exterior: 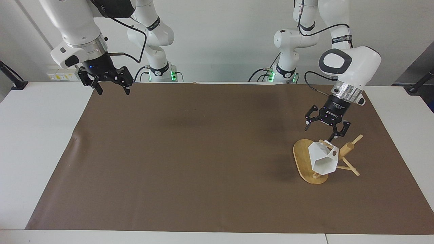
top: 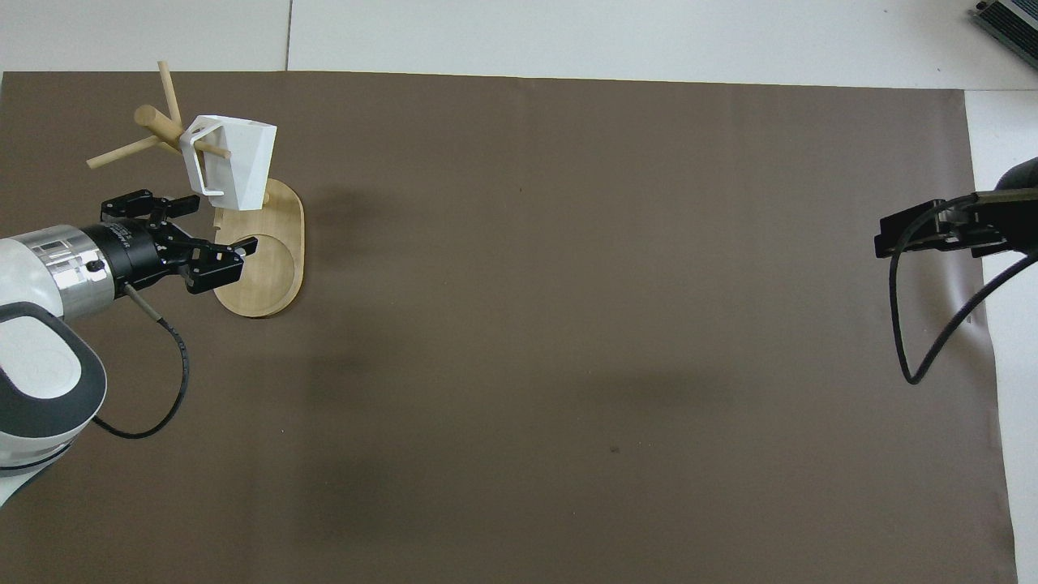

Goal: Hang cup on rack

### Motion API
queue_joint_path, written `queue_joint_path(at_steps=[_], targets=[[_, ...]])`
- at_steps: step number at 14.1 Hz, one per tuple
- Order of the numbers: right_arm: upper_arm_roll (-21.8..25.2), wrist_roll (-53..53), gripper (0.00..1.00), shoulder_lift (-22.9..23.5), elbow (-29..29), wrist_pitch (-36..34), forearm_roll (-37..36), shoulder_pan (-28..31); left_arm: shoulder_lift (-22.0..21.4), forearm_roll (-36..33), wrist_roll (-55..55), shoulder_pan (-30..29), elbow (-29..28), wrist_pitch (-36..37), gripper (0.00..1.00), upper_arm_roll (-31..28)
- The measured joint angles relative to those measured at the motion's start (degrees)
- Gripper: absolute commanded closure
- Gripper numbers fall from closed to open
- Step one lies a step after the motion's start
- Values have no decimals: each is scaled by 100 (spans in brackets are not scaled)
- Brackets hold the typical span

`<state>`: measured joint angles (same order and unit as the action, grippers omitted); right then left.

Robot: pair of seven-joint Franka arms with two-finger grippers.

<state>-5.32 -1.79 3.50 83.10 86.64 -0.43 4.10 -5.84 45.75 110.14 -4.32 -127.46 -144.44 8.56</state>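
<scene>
Hanging cup (exterior: 323,158) on rack (exterior: 346,151) peg, left gripper (exterior: 323,130) fingers spread beside it, clear, right gripper (exterior: 109,87) waiting, fingers spread.

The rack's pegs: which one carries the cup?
The peg threaded through the white cup's boxy handle, pointing toward the table's middle. The rack's other pegs stand bare. The open left gripper hangs beside it.

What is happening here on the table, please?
The white cup hangs by its handle on a peg of the bamboo rack, which stands on the brown mat toward the left arm's end of the table. The left claw is open, holds nothing, and hovers just beside the cup and above the rack's base, apart from both. The right arm waits, its claw open over the mat's corner at its own end.
</scene>
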Motion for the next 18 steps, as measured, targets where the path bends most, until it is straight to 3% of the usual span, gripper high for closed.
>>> queue_joint_path(at_steps=[5,12,18], targets=[[0,0,0,0,0,0,0,0,-424,-1089,-741,-74,-107,782,0,-80],[0,0,0,0,0,0,0,0,-484,-1973,-2452,-80,145,1813,0,-546],[0,0,0,0,0,0,0,0,-522,-2508,-3945,-85,561,2338,0,-599]])
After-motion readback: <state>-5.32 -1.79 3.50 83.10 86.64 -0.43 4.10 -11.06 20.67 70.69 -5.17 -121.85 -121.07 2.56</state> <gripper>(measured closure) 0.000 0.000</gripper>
